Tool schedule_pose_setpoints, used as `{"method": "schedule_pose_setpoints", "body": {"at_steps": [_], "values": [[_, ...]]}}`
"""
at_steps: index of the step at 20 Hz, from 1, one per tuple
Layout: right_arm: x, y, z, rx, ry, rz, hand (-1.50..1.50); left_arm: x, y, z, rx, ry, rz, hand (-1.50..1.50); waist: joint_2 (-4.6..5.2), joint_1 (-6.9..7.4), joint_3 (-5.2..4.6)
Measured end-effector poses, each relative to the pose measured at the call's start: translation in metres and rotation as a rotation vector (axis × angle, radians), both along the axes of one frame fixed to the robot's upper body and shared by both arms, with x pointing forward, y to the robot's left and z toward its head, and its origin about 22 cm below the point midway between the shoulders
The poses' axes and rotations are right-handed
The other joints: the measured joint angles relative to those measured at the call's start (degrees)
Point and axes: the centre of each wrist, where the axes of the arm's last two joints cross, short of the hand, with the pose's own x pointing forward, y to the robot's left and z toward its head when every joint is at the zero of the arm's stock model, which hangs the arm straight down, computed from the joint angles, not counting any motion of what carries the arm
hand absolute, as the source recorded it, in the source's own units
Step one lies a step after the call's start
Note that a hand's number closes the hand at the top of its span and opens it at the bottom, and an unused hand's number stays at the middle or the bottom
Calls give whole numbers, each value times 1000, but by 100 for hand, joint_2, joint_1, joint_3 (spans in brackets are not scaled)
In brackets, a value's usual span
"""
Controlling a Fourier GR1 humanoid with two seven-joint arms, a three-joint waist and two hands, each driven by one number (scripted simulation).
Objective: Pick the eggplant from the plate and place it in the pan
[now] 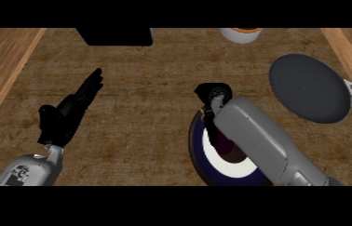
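A dark purple eggplant (223,145) lies on a plate (198,151) with a dark blue rim and a white centre, at the lower middle. My right forearm crosses over the plate and hides much of the eggplant. My right hand (210,95) sits at the plate's far edge, just past the eggplant's greenish stem end; whether it holds anything is hidden. The dark grey pan (308,88) rests on the counter to the right, a short way from that hand. My left hand (69,111) rests open at the left, fingers straight and pointing up-right, far from the plate.
A white cup (240,34) with an orange inside stands at the back, right of centre. A black block (115,36) sits at the back left. Light wooden borders run along the left and right sides of the brown counter.
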Motion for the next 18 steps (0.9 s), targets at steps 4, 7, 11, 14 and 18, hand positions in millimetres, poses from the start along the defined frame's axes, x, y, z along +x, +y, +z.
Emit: {"method": "schedule_pose_setpoints", "body": {"at_steps": [4,7,11,14,18], "values": [[-10,5,-6,-28,-5,13,-150,-7,-1,-5,0,-3,3,0,-6,-16,1],[-11,6,-11,-57,-6,11,-150,-4,1,-6,5,0,3,0,-1,-17,1],[-14,-2,-20,-87,-2,11,-150,-10,1,-8,7,1,2,0,-1,-13,2],[-23,-4,-30,-99,-4,4,-150,-7,-3,-4,3,0,8,0,-1,-24,2],[-21,-6,-40,-124,-9,-7,-150,-8,-6,1,1,1,3,0,4,-7,3]]}}
